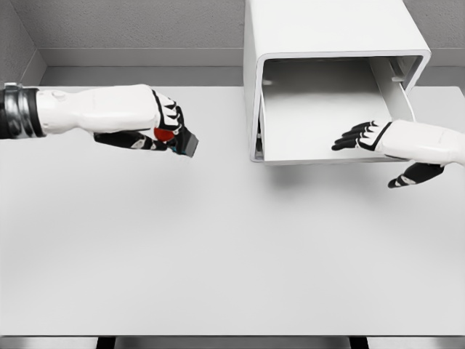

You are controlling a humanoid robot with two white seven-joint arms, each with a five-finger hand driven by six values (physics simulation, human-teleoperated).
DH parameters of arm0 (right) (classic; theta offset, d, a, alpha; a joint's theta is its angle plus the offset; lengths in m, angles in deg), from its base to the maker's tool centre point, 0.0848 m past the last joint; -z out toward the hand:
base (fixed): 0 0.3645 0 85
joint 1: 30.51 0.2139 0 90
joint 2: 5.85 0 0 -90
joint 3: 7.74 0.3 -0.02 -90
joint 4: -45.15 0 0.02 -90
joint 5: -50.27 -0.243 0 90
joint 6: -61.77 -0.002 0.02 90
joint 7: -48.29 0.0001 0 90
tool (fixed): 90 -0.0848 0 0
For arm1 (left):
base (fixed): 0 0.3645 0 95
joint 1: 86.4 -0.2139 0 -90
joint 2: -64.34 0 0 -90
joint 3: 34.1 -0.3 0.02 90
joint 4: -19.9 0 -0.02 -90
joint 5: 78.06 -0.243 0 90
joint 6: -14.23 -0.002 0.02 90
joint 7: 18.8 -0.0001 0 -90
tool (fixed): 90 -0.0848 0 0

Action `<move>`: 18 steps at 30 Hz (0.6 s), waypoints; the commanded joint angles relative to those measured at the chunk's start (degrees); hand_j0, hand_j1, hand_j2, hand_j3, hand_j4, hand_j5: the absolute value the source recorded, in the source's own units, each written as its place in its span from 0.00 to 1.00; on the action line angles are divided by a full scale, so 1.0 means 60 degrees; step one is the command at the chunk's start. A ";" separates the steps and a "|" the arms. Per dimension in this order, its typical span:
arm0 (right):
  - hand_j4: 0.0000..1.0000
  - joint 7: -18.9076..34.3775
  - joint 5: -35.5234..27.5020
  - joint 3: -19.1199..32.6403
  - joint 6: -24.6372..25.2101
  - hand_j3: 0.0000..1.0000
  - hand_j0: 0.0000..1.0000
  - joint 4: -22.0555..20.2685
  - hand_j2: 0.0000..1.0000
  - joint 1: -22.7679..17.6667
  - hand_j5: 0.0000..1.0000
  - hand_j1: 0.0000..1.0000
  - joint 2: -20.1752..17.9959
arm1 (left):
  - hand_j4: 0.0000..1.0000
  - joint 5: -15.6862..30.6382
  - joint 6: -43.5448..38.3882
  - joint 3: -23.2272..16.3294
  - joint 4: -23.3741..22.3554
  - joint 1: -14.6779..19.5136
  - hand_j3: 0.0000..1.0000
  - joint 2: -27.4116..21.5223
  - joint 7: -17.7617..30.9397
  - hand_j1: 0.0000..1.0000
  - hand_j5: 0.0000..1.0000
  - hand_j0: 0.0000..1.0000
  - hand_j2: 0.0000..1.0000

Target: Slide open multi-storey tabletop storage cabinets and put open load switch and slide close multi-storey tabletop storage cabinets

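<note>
A white storage cabinet [327,29] stands at the back of the table, right of centre. Its drawer [320,109] is slid out toward me and shows an empty white floor. My left hand [163,131] hovers over the left part of the table, fingers curled around a small dark load switch [185,142] with a red knob. The switch sticks out to the right of the hand, well left of the drawer. My right hand [378,145] rests at the drawer's front right corner, fingers spread over the front edge, thumb hanging below, holding nothing.
A white tabletop [218,247] stretches from the cabinet to the near edge. Grey walls close off the back and the left corner.
</note>
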 commanded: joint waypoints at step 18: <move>1.00 -0.0035 -0.0057 0.0060 0.0020 1.00 1.00 -0.0132 1.00 -0.0249 1.00 1.00 -0.0316 | 0.45 0.0124 -0.0021 0.0008 0.0014 0.0733 0.45 0.0585 -0.0024 0.45 0.45 0.45 0.45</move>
